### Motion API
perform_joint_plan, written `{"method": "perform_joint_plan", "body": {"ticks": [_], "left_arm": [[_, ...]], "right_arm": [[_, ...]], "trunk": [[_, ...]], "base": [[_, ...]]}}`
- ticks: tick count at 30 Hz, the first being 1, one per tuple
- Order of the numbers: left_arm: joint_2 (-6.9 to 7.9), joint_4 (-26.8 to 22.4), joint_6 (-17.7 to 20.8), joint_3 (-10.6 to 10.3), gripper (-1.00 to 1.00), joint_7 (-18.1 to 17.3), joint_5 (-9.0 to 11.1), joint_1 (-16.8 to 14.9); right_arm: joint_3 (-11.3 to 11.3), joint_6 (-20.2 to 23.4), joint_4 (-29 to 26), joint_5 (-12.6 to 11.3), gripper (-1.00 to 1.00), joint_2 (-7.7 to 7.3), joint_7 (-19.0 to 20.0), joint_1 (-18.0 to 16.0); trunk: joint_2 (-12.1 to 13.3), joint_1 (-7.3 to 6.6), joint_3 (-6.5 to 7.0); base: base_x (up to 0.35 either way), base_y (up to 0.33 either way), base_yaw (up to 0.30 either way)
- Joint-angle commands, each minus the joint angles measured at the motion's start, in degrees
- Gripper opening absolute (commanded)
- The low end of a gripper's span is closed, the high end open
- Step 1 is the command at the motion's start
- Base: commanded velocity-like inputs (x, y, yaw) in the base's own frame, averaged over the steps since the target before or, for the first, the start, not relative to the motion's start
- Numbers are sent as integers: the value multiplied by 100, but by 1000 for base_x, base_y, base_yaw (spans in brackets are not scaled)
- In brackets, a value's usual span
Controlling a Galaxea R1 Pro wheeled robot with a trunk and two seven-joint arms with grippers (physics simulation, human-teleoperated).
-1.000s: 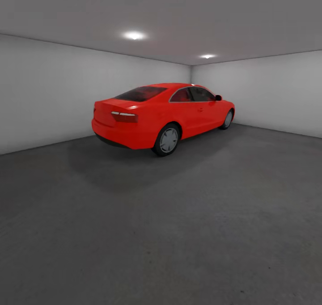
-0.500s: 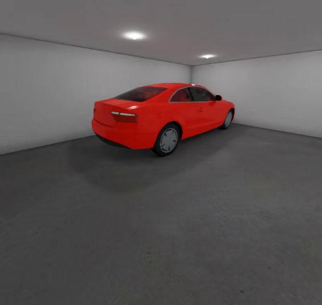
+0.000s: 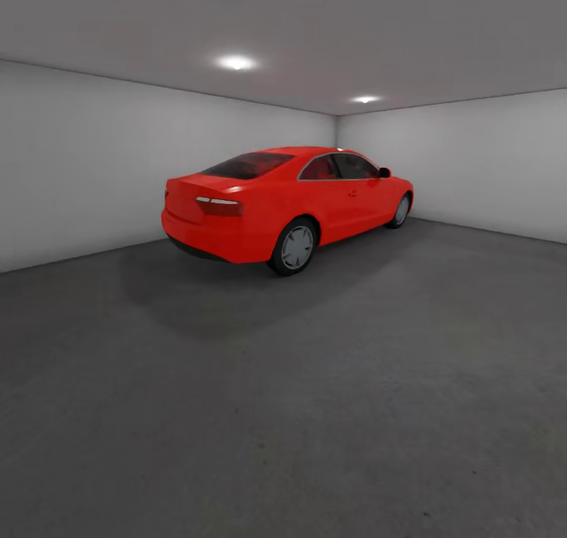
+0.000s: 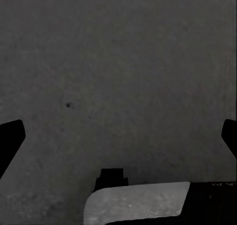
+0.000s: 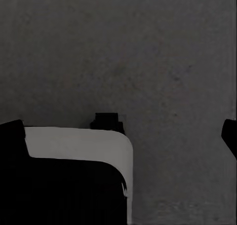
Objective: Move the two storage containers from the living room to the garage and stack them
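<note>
Head view: garage, red coupe (image 3: 287, 205) parked near far corner, rear toward camera; dark concrete floor (image 3: 315, 412) in foreground.

Left gripper (image 4: 118, 136) points down at floor, fingers spread wide, one fingertip (image 4: 10, 138) at each frame edge, nothing between.

Right gripper (image 5: 121, 138) likewise aimed at floor, fingers splayed, holding nothing. Pale robot base panel (image 5: 84, 146) below it.
</note>
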Motion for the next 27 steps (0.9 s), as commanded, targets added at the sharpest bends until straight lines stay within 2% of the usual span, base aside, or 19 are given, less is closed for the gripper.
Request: {"method": "perform_joint_plan", "body": {"ticks": [1,2,3,6,27], "left_arm": [[0,153,70,-2,100,-14,-2,-2],[0,278,145,-5,100,-15,-3,-2],[-2,1172,445,-12,100,1,-6,-2],[-2,1447,494,-4,100,13,-7,-2],[-2,1545,512,2,100,20,-7,-2]], "right_arm": [[1,-42,141,6,100,-1,15,-4],[2,-116,240,6,100,-1,15,-4],[14,-494,922,12,100,6,15,-3],[11,-556,1094,13,100,26,15,-3],[-2,-572,1163,-2,100,34,14,-4]], "trunk": [[-3,0,-3],[-3,0,-3],[-3,0,-3],[-3,0,-3],[-3,0,-3]], "base": [[0,0,0],[0,0,0],[0,0,0],[0,0,0],[0,0,0]]}}
